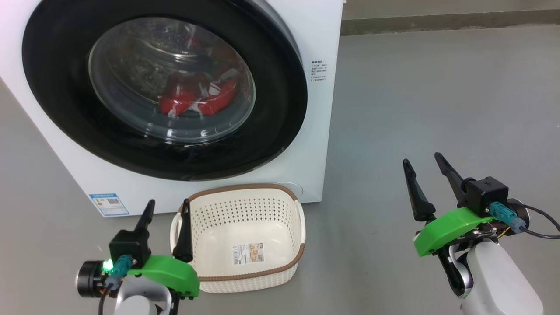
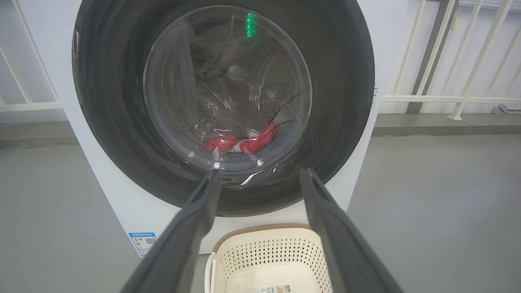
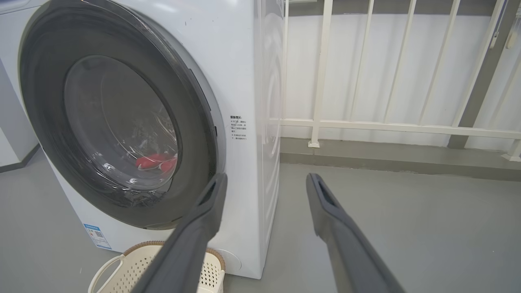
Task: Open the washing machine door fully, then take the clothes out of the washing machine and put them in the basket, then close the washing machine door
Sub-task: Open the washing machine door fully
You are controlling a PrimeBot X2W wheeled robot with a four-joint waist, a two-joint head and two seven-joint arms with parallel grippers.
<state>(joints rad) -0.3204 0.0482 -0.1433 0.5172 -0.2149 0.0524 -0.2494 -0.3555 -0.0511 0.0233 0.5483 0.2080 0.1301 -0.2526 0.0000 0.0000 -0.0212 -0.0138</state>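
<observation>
Nearest you, your two grippers, the left gripper and the right gripper, hold their fingers apart on nothing, then one basket sits on the floor just before the one washing machine, whose single washing machine door is shut over the clothes, a red heap you cannot count.

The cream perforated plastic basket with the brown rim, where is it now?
In the head view the cream perforated basket sits on the grey floor at lower centre, before the white washing machine, below its black-rimmed door, right of the left gripper.
</observation>
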